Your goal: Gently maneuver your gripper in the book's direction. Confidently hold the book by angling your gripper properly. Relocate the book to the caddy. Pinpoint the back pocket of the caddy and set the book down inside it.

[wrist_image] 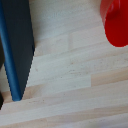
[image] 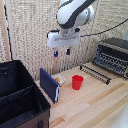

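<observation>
In the wrist view, book (wrist_image: pixel 17 47) cropped.

No text, label, brand, number or sign can be read in either view. The cover of the book (image: pixel 48 84) shows as plain dark blue, and the red cup (image: pixel 77 82), the caddy (image: pixel 20 97) and the toaster oven (image: pixel 112 55) carry no marking that can be made out at this sharpness. The wrist view shows only bare wood grain on the tabletop (wrist_image: pixel 75 75), without lettering.
</observation>
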Available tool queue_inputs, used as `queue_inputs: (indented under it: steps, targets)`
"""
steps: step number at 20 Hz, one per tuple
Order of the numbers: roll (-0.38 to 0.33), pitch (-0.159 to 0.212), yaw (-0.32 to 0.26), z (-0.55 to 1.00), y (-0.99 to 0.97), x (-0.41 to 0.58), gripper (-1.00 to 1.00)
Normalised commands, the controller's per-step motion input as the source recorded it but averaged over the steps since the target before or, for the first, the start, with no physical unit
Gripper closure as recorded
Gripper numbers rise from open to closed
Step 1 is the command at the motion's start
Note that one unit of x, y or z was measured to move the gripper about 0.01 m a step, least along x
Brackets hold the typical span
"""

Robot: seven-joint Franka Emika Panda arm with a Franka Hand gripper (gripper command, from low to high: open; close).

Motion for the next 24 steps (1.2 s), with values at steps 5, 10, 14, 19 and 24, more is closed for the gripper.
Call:
queue_inputs:
  steps: [5, 10, 14, 19, 24]
  targets:
    - [-0.093, -0.047, -0.074, 0.0, 0.59, -0.005, -1.0]
    - [-0.127, -0.014, -0.05, -0.02, 0.77, 0.027, -1.0]
    - [-0.095, 0.003, -0.004, -0.15, 0.53, 0.194, -1.0]
    - [-0.052, 0.024, 0.094, -0.26, 0.21, 0.397, -1.0]
    - [-0.041, 0.046, 0.191, -0.25, 0.05, 0.453, -1.0]
